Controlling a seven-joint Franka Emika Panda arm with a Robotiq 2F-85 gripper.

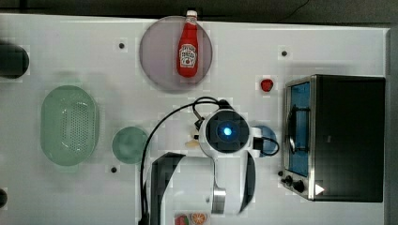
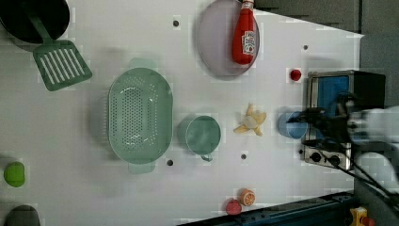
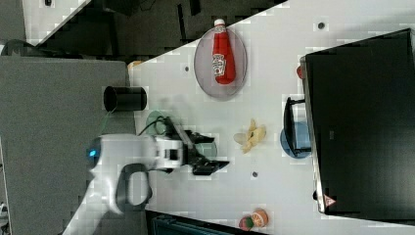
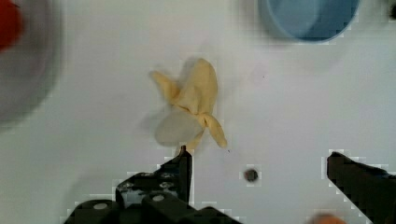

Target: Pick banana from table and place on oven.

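Observation:
The half-peeled toy banana lies flat on the white table, peel flaps splayed; it also shows in the left view as the banana and in the right view as the banana. My gripper is open with nothing between its fingers, and hangs above the table short of the banana. One fingertip points near the fruit's cream end. In the top view my wrist covers most of the banana. The oven stands at the top view's right, its black top bare.
A blue cup sits between banana and oven door. A ketchup bottle lies on a grey plate. Also here are a small red toy, a green cup, a green colander, and an orange slice toy near the table edge.

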